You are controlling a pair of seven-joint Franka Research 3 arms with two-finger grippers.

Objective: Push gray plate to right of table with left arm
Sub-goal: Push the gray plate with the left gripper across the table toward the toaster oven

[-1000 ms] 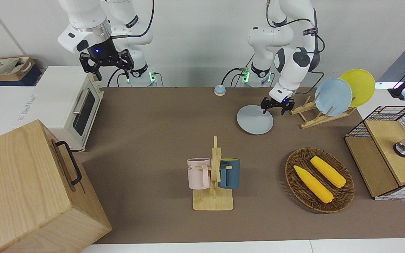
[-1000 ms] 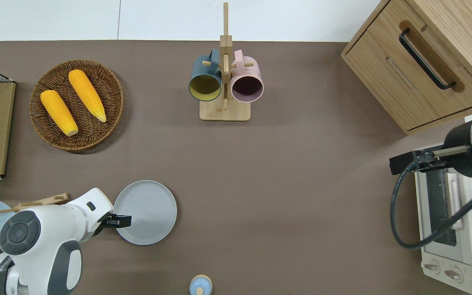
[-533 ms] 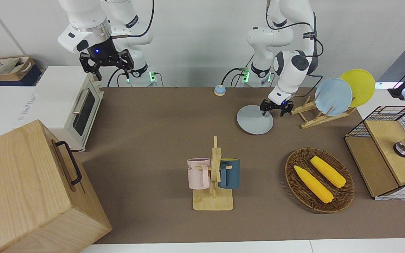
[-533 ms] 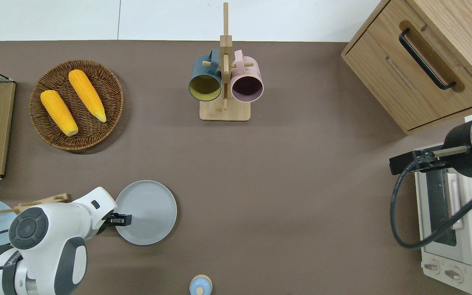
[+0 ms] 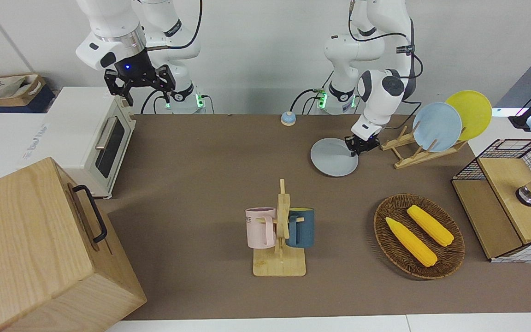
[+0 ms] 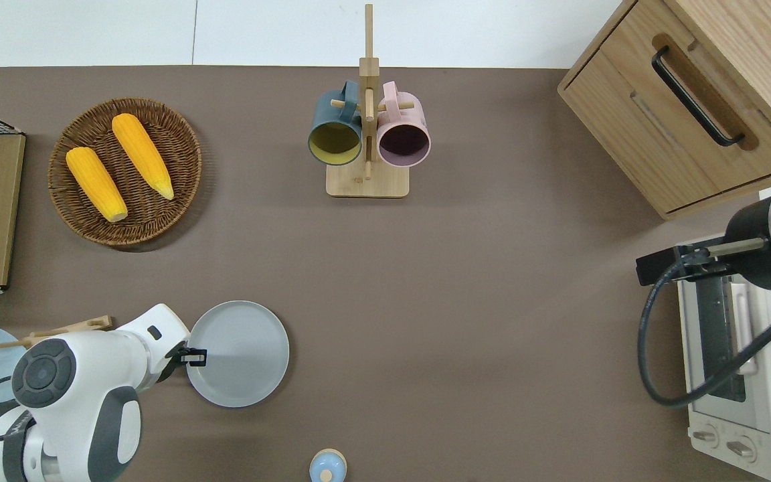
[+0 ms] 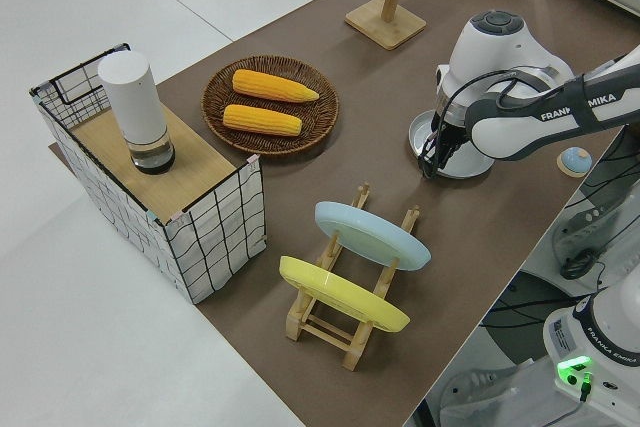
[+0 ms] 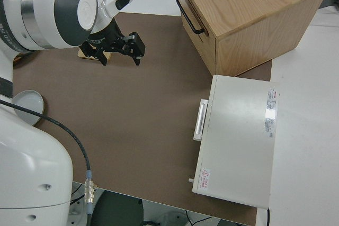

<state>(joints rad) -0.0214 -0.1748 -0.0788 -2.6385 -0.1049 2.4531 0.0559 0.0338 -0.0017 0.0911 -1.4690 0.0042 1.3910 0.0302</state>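
Observation:
The gray plate point(image 5: 332, 159) lies flat on the brown table point(image 5: 201, 161), near the robots and toward the left arm's end. It also shows in the overhead view point(image 6: 241, 355) and, partly hidden by the arm, in the left side view point(image 7: 458, 163). My left gripper point(image 5: 356, 148) is low at the plate's rim, on the side toward the left arm's end of the table point(image 6: 195, 357). It looks to be touching the rim. The right arm is parked, with its gripper point(image 5: 148, 94) up in the air.
A wooden rack holds a light-blue plate point(image 5: 437, 127) and a yellow plate point(image 5: 470, 113) beside the left gripper. A wicker basket point(image 5: 450, 256) holds corn. A mug stand point(image 5: 281, 230), a small bell point(image 5: 287, 118), a toaster oven point(image 5: 95, 138), a wooden cabinet point(image 5: 39, 249) and a wire box point(image 5: 514, 198) stand around.
The left gripper has come down a little at the plate's rim and has been closing. The plate has slid slightly nearer to the robots. The right arm has not moved.

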